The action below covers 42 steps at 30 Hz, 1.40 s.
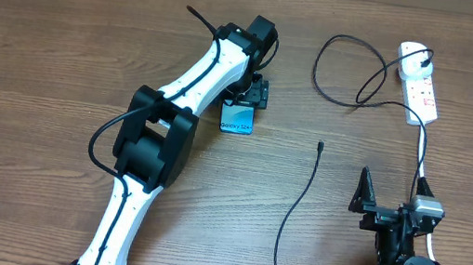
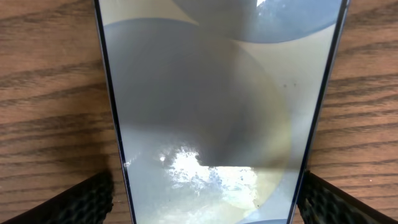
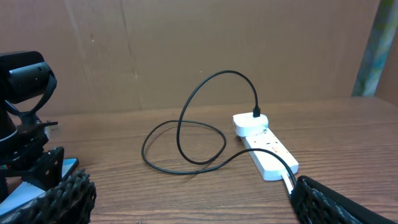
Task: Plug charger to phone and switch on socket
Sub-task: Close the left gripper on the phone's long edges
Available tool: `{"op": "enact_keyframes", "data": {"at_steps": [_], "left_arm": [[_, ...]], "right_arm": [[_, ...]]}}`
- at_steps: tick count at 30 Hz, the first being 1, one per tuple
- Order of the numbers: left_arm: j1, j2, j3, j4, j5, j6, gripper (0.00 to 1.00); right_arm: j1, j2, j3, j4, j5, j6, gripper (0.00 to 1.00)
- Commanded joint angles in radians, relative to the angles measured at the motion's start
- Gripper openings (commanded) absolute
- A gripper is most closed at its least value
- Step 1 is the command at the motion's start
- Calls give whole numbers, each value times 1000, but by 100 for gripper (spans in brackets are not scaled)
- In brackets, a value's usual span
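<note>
- So, left jaws first: they're spread wide and straddle the phone (image 2: pixel 211 112), with one pad (image 2: pixel 87 199) outside each long edge. There's a sliver of wood showing between that pad and the glass, so I'd call them open around it, not clamped.
- The phone's long axis runs roughly 12-to-6 in the overhead view. Its "Galaxy" short end sits at 6, and the rest is hidden under the left wrist. I can't tell which short end has the port.
- Right jaws: wide open with nothing between the fingers (image 3: pixel 68 193), held up above the worktop, right of centre and a little below the middle in the overhead view.
- This is the bit that matters. The charger (image 1: pixel 300 198) has its connector tip (image 1: pixel 320 146) lying loose at about 10 o'clock from the right jaws, fairly near. From the phone, that tip is out at 3 o'clock and not touching.
- The last stretch of cable also runs 12-to-6, with the tip pointing at 12.
- My guess is the right arm takes the tip, since it's the nearer one. It would then carry it toward 9 o'clock and line it up with the phone's axis.
- The socket (image 1: pixel 418 80) is up at 12-to-1 o'clock from the right jaws, well apart. The charger's plug (image 3: pixel 257 114) is already seated in its far end. The switch position is too small to read.
</note>
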Motion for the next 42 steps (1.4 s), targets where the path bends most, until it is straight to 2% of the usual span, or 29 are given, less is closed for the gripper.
{"op": "enact_keyframes", "data": {"at_steps": [1, 3, 14, 17, 29, 42], "left_arm": [[-4, 32, -37, 19, 43, -6, 88], [-4, 32, -37, 19, 43, -6, 82], [-4, 32, -37, 23, 43, -6, 83], [-4, 32, -37, 23, 43, -6, 75], [-4, 32, -37, 34, 43, -6, 75], [0, 29, -33, 27, 85, -6, 68]], "right_arm": [[-1, -8, -11, 5, -1, -5, 100], [0, -8, -11, 5, -1, -5, 100], [0, -8, -11, 5, -1, -5, 100], [0, -8, -11, 5, -1, -5, 100], [0, -8, -11, 5, -1, -5, 100], [0, -8, -11, 5, -1, -5, 100]]}}
